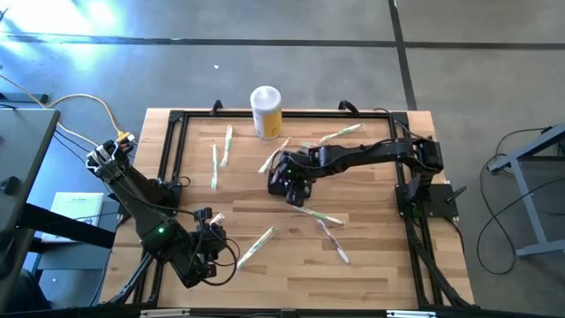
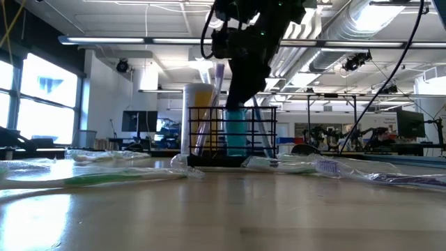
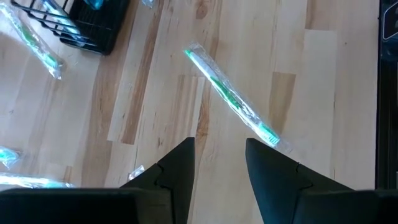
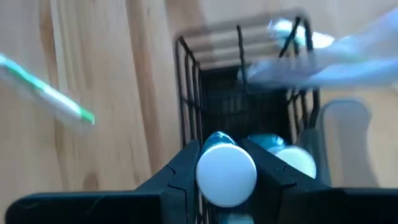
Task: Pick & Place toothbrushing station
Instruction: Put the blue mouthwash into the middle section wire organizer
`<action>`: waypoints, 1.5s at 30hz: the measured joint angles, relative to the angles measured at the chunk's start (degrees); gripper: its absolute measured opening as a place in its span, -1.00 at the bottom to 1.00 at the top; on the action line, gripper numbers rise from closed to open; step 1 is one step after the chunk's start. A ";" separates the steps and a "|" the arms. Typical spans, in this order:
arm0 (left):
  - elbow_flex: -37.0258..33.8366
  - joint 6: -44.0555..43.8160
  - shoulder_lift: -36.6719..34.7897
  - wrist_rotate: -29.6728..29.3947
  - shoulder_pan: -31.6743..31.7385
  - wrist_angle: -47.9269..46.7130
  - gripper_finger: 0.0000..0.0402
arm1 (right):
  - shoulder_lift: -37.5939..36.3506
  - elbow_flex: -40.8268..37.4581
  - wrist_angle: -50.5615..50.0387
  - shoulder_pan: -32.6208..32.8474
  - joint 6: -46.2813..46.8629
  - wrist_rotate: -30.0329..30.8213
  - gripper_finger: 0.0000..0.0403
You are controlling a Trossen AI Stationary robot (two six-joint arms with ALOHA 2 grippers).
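Observation:
The black wire basket point(image 2: 266, 137) stands on the table's middle; it also shows in the right wrist view point(image 4: 186, 74) and in the left wrist view point(image 3: 99, 28). My right gripper point(image 4: 226, 157) is right above it point(image 1: 291, 185), shut on a teal tube with a round white end point(image 4: 226, 174). A second white-and-teal item point(image 4: 292, 158) and a wrapped toothbrush point(image 4: 323, 59) are in the basket. My left gripper point(image 3: 219, 155) is open and empty above the table's near left point(image 1: 216, 243). My right gripper pinches the tube just below its round white end point(image 4: 226, 149) between its two fingers. The fingers come from above, pointing down. The tube stands upright, its teal lower part point(image 2: 237, 132) inside the basket.
A tall yellow-and-white canister point(image 1: 266, 110) stands at the far edge, behind the basket. Several wrapped toothbrushes lie about the table, one just beyond my left gripper point(image 3: 233, 102) and others near the basket point(image 1: 316, 216). A black frame point(image 1: 172, 141) borders the table.

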 joint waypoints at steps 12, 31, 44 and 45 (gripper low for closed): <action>-3.28 -0.85 -1.31 0.37 0.01 3.84 -0.31 | 0.28 -0.02 -0.09 -1.26 -0.12 -1.09 -0.57; -3.28 -0.85 -2.36 0.16 0.01 2.74 -0.31 | 0.28 -0.02 -0.53 -1.82 -0.07 -2.28 -0.53; -3.28 -0.87 -2.36 0.13 0.01 2.83 -0.31 | 0.28 -0.02 -1.27 -2.17 -0.83 -2.26 -0.53; -3.28 -0.85 -2.36 0.13 0.01 2.83 -0.31 | 0.28 -0.02 -1.29 -2.19 -0.81 -2.24 -0.53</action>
